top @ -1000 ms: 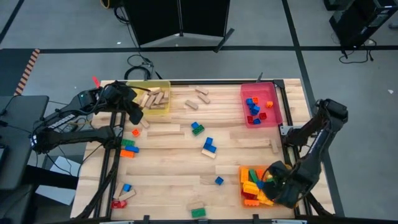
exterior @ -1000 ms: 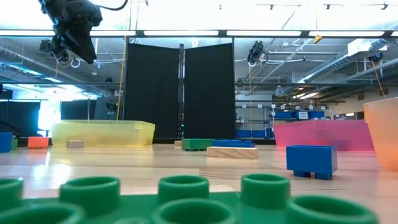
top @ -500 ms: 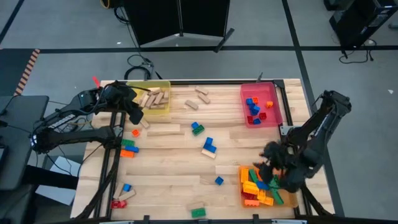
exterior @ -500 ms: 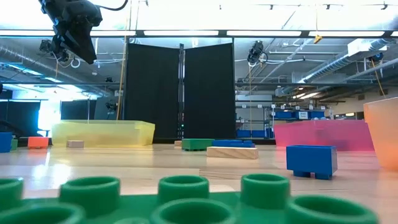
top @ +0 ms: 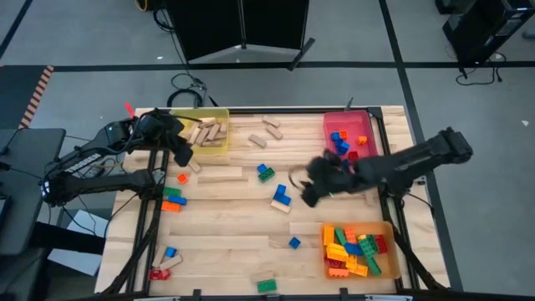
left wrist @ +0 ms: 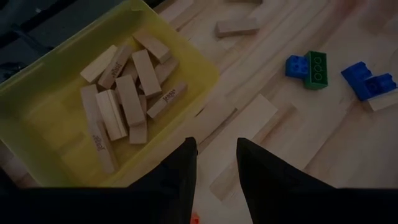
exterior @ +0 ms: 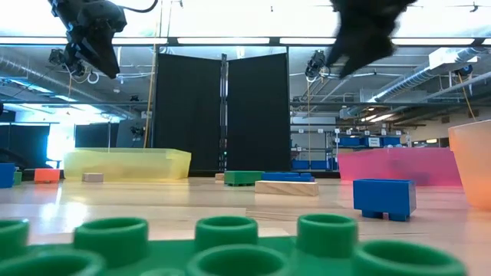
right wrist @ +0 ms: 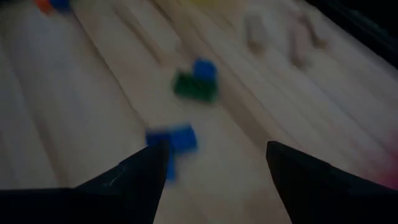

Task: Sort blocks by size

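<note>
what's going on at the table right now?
Block sorting, midway. The right tool is open and empty above mid-table, near the blue bricks. The left tool hangs by the yellow tray of wooden blocks, holding nothing visible. Bricks fill the orange tray and red tray; several pieces remain loose.

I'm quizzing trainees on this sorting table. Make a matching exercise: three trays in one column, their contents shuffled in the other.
Things:
1. yellow tray
2. red tray
3. orange tray

Contents:
A. a heap of mixed yellow, orange, green, blue and red bricks
B. plain wooden blocks only
C. a few blue and red bricks

Pairs: 1-B, 2-C, 3-A
</note>
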### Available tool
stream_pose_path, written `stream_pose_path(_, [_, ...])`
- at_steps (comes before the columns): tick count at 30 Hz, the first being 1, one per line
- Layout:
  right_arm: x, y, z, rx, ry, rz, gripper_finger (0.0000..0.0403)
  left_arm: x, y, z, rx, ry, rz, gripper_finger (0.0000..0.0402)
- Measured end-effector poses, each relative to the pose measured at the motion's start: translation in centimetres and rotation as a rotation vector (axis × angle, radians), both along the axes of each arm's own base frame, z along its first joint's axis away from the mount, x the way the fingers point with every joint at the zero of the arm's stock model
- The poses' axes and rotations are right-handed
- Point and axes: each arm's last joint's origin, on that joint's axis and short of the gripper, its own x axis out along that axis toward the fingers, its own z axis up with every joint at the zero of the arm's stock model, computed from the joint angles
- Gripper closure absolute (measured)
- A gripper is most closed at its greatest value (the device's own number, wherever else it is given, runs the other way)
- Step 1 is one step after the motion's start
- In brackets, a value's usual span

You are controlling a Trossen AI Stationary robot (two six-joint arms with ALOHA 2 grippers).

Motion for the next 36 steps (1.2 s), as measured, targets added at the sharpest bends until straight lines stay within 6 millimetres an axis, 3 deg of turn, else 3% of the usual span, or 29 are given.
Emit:
stream_pose_path(7, [6.2, -4.2, -0.6, -0.031, -0.175, 0.189, 0.0101, 0.1, 0.1, 0.1, 0.023, -0.008, 0.013, 0.0280])
stream_pose_path(11, [9.6, -6.0, -1.1, -0.017, -0.092, 0.249, 0.0096, 0.1, 0.1, 0.1, 0.023, -0.008, 0.014, 0.0280])
stream_pose_path(16, [13.5, -8.3, -2.3, 0.012, 0.131, 0.272, 0.0098, 0.1, 0.1, 0.1, 0.025, -0.007, 0.015, 0.0280])
stream_pose_path(21, [16.5, -10.6, -3.2, 0.085, 0.232, 0.253, 0.0098, 0.1, 0.1, 0.1, 0.025, -0.007, 0.015, 0.0280])
stream_pose_path(28, [18.4, -11.5, -5.2, 0.065, 0.416, 0.451, 0.0094, 0.1, 0.1, 0.1, 0.028, -0.005, 0.018, 0.0280])
stream_pose_path(36, [18.8, -11.3, -9.2, 0.126, 0.563, 0.587, 0.0104, 0.0, 0.2, 0.1, 0.047, 0.005, 0.036, 0.0280])
